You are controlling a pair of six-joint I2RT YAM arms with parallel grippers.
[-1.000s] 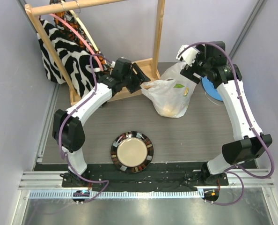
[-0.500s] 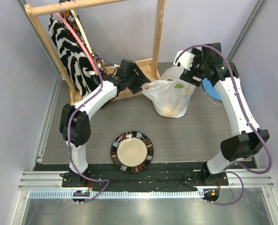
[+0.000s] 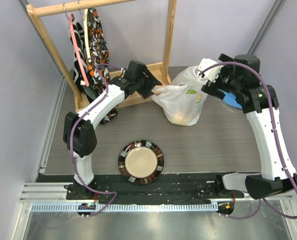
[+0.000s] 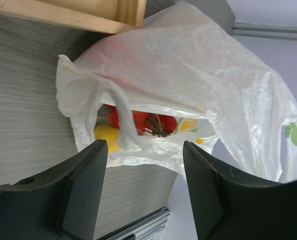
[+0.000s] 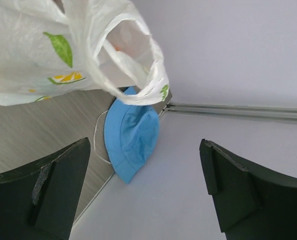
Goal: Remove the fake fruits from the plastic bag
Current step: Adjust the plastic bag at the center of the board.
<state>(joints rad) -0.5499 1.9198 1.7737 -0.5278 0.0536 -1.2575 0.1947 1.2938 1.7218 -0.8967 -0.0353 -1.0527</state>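
Note:
The plastic bag [image 3: 181,102] stands crumpled at the back middle of the table, thin white with a green leaf print. In the left wrist view its mouth [image 4: 148,112] faces me, and fake fruits show inside: red ones [image 4: 138,120] and a yellow lemon [image 4: 106,136]. My left gripper [image 3: 156,90] [image 4: 144,150] is open at the bag's left side, with a loop handle [image 4: 123,125] just ahead of its fingertips and nothing between them. My right gripper [image 3: 208,82] [image 5: 144,145] is wide open, empty, at the bag's right, above the other handle loop [image 5: 138,65].
A blue hat [image 3: 228,97] [image 5: 131,140] lies right of the bag by the wall. A wooden clothes rack [image 3: 166,45] with hanging patterned garments [image 3: 86,35] stands at the back left. A dark-rimmed plate [image 3: 141,161] sits near the front centre.
The right arm has swung to the right and drawn back a little from the bag. The left gripper edged toward the bag's handle. The hanging garments turned on the rack.

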